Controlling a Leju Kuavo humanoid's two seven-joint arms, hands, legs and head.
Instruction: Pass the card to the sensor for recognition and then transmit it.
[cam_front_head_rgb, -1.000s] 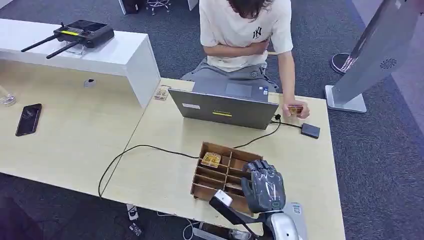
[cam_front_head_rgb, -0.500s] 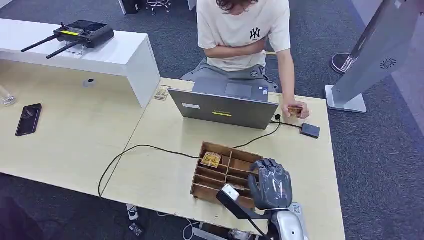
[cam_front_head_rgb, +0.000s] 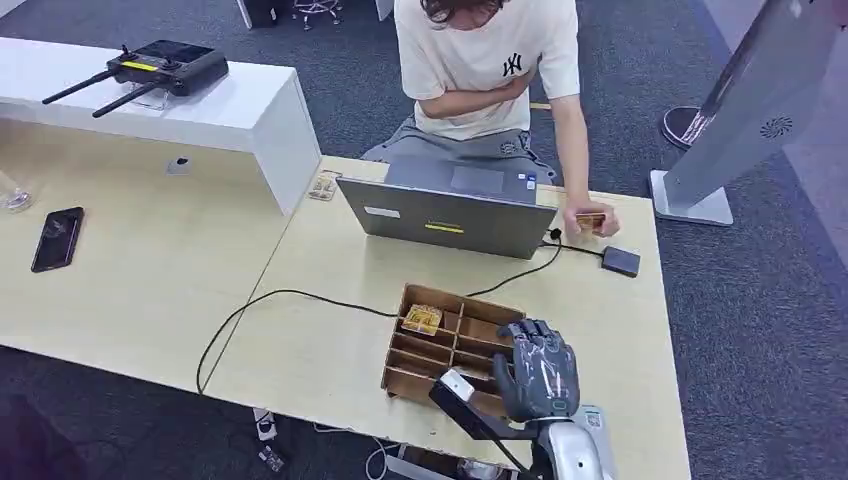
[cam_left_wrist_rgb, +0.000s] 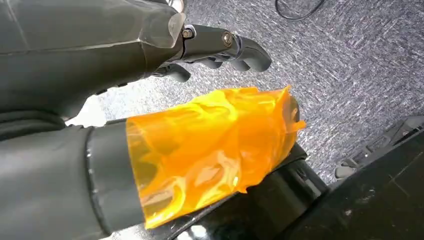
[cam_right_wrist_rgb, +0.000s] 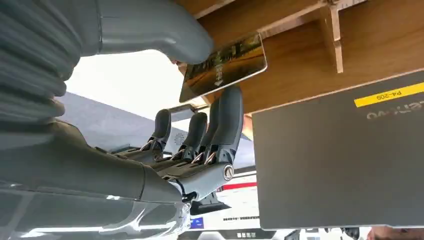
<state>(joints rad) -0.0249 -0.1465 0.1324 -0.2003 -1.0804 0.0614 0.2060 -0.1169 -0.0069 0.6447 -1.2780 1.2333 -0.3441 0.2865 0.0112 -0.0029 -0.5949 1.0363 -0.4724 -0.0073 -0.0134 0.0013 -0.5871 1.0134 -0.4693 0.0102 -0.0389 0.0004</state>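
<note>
- A wooden divided box (cam_front_head_rgb: 440, 335) sits on the near right part of the light table (cam_front_head_rgb: 300, 330); a far-left compartment holds a stack of cards (cam_front_head_rgb: 421, 319).
- A grey laptop (cam_front_head_rgb: 446, 212) stands open just beyond the box, its lid back facing the robot. In the right wrist view the laptop (cam_right_wrist_rgb: 340, 160) fills the space past the box's wooden wall (cam_right_wrist_rgb: 310, 65).
- A black cable (cam_front_head_rgb: 290, 297) runs across the table from the near left edge toward the box and on toward the laptop's right side.
- A small dark sensor (cam_front_head_rgb: 621, 261) lies to the right of the laptop, near the table's right edge.
- A person's hand (cam_front_head_rgb: 590, 220) rests on the table just beyond the sensor, holding a yellowish card.
- Further left lie a black phone (cam_front_head_rgb: 57, 238) and, on a white shelf (cam_front_head_rgb: 200, 115), a controller with antennas (cam_front_head_rgb: 160, 68).
- The right hand (cam_front_head_rgb: 538, 370) hovers over the box's near right corner, back of the hand up, fingers pointing away from the robot.
- In the right wrist view the right hand (cam_right_wrist_rgb: 150, 130) is open around a card (cam_right_wrist_rgb: 223, 65), thumb and fingertips not yet closed on it, right beside the box's wall.
- The left hand (cam_left_wrist_rgb: 150, 100) hangs over grey carpet, holding nothing, fingers loosely curled and apart from the thumb, which wears orange film.
</note>
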